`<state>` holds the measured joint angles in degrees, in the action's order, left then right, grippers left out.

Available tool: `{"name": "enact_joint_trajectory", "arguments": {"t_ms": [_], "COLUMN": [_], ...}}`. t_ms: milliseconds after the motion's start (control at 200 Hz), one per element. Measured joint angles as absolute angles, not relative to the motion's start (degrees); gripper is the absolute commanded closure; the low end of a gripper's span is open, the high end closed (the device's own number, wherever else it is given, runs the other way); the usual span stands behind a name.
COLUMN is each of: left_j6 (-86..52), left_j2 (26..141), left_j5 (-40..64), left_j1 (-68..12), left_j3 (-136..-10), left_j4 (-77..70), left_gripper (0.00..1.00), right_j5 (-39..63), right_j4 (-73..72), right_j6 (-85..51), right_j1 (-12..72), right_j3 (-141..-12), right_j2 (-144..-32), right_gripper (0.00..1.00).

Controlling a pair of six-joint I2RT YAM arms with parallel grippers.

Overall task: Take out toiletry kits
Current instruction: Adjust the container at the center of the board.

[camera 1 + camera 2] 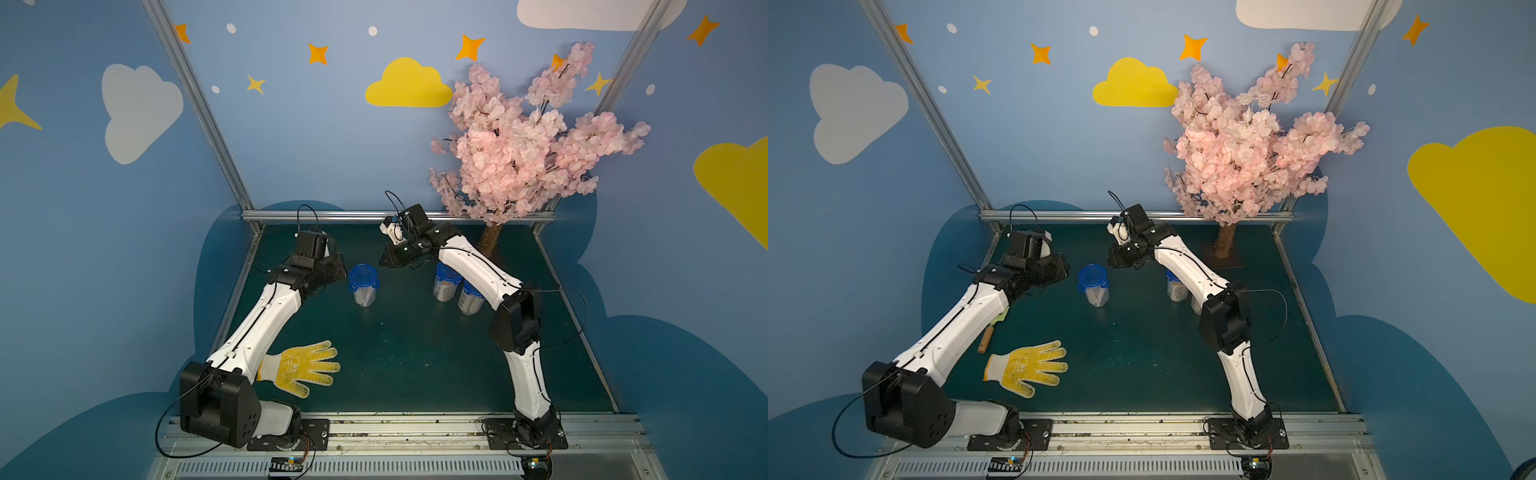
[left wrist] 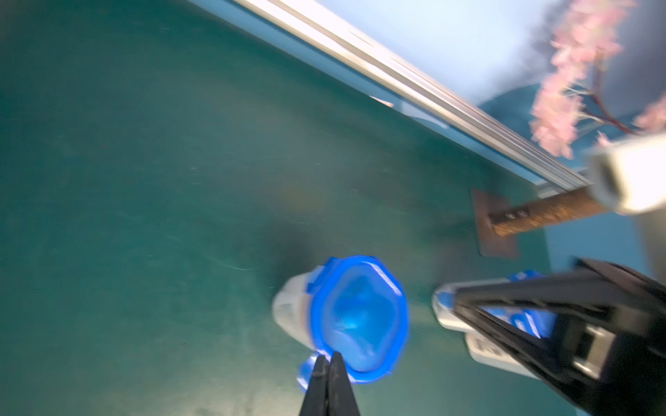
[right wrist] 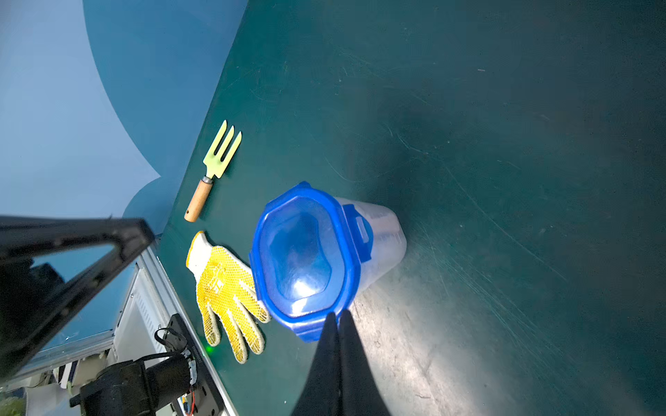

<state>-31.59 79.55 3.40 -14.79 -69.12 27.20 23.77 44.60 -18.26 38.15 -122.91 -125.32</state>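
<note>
Logo on yellow glove (image 3: pixel 226 290), illegible

Top views: fairly dim, even light, sharp mid-frame; wide-angle bend at edges, posts (image 1: pixel 199 108) lean outward. Left wrist view: heavy motion blur, lid (image 2: pixel 358 317) & tree (image 2: pixel 584 72) smeared, rail (image 2: pixel 396 83) blown out w/ glare. Right wrist view: sharp; bright patch on mat (image 3: pixel 396 342) by the lid, highlight on lid, dark shadow beyond it, far mat dim.
</note>
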Motion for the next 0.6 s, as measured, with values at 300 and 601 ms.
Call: {"name": "enact_joint_trajectory", "arguments": {"t_ms": [300,601], "left_j6": [-32.86,-34.3], "left_j2": [80.47,80.88], "left_j5": [6.07,6.59], "left_j1": [-19.99,-22.52], "left_j3": [-66.26,-62.35], "left_j4": [26.98,26.96], "left_gripper": [0.98,0.98], "right_j5": [22.83,21.91], "right_j4": [45.15,46.76], "right_j6": [-18.7,-18.85], "right_j1": [37.3,37.76], "right_j3": [-123.46,-125.58], "right_j2": [-127.81,-132.29], "right_gripper": [0.97,0.97]}}
